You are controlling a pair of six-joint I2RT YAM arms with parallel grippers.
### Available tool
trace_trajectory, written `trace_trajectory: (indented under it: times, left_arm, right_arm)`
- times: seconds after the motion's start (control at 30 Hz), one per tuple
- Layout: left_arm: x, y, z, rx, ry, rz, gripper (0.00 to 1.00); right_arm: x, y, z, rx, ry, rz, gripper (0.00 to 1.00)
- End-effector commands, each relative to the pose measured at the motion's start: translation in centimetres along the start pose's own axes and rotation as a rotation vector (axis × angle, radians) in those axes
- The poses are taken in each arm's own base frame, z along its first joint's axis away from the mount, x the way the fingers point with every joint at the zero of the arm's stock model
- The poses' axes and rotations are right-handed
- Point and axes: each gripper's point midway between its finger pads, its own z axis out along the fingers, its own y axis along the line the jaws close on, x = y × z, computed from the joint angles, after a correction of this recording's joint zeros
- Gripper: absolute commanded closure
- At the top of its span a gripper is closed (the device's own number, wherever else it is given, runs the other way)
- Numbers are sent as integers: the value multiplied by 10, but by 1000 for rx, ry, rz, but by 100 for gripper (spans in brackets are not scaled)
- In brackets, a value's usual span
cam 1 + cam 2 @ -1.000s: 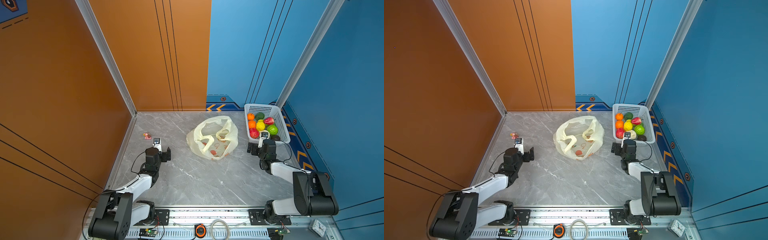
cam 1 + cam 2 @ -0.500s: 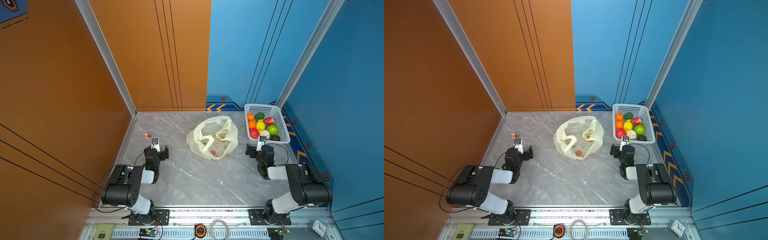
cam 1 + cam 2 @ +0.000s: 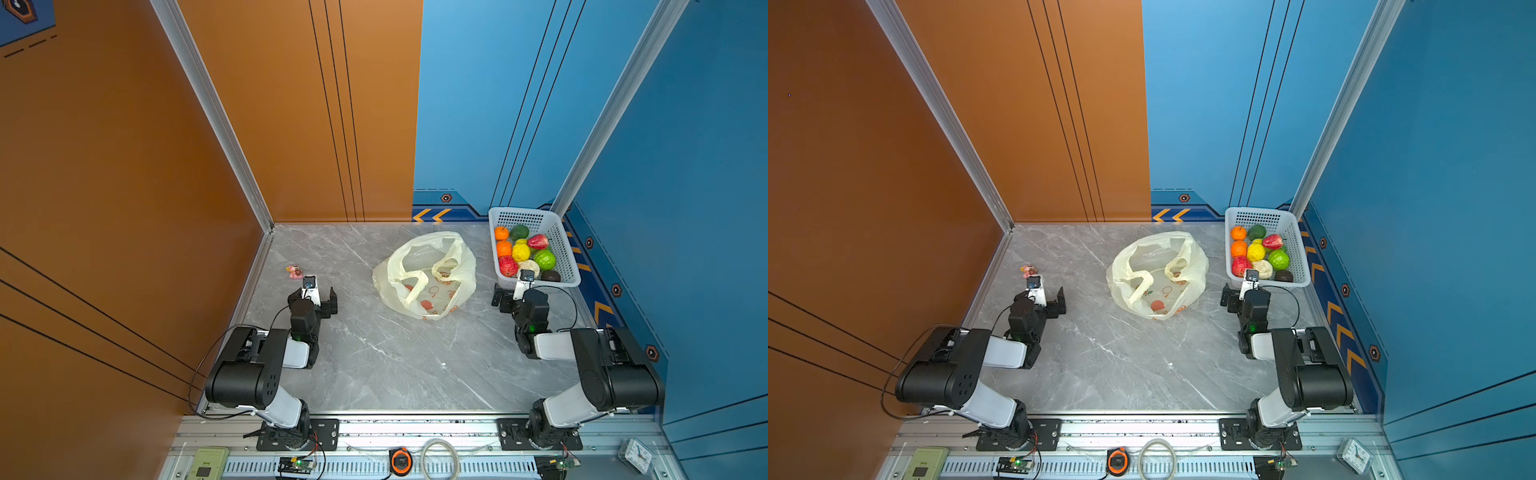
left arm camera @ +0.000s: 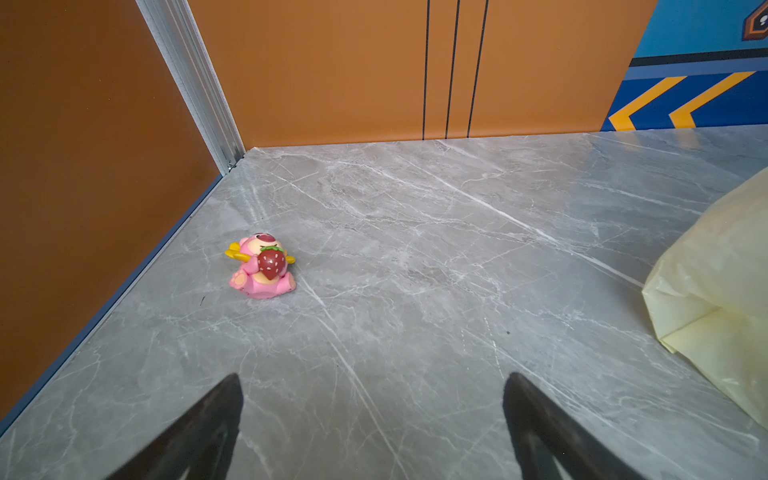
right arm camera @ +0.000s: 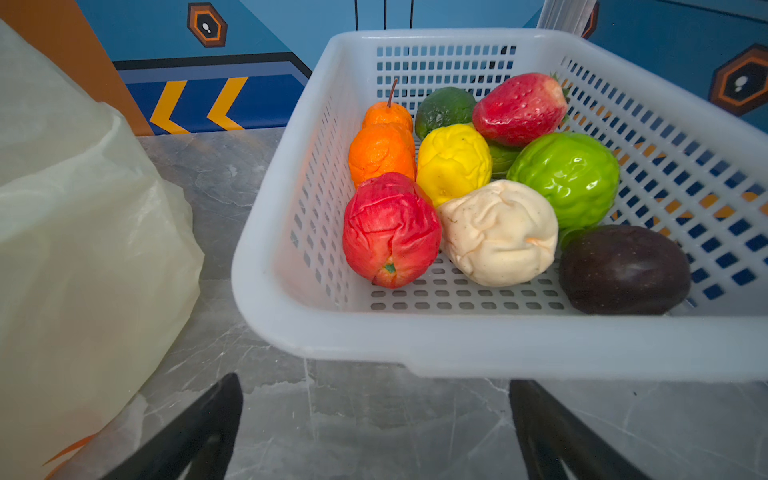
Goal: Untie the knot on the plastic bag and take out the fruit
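The plastic bag (image 3: 424, 274) (image 3: 1158, 274) lies slumped mid-table with its mouth open. Its two handle strips hang loose and apart, and the knot does not show. The fruit (image 3: 525, 253) (image 3: 1260, 253) (image 5: 478, 187), several glossy pieces, lies in the white basket (image 3: 540, 284) (image 3: 1277, 285) (image 5: 457, 345) at the back right. My left gripper (image 3: 313, 299) (image 3: 1040, 301) (image 4: 372, 378) hovers over the table, left of the bag, open and empty. My right gripper (image 3: 517, 293) (image 3: 1246, 297) (image 5: 374, 380) stands open and empty just before the basket's near rim, with the bag (image 5: 75, 249) beside it.
A tiny pink toy figure (image 3: 294, 271) (image 3: 1028, 271) (image 4: 262, 266) lies near the left wall, just beyond the left gripper. The bag's edge (image 4: 715, 307) shows at the side of the left wrist view. Orange and blue walls close in the table on three sides.
Both arms have moved their elbows forward, out in front of their bases. The grippers have hardly moved and stay open. The bag and the fruit are where they were.
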Motion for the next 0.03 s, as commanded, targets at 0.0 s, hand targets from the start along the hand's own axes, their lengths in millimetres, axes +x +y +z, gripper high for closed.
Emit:
trace_trajectory:
  times: [0.0]
  left_arm:
    - [0,1,0,-10,-7,15,2]
  right_arm:
    - [-1,-4,0,29,-12,-14,0]
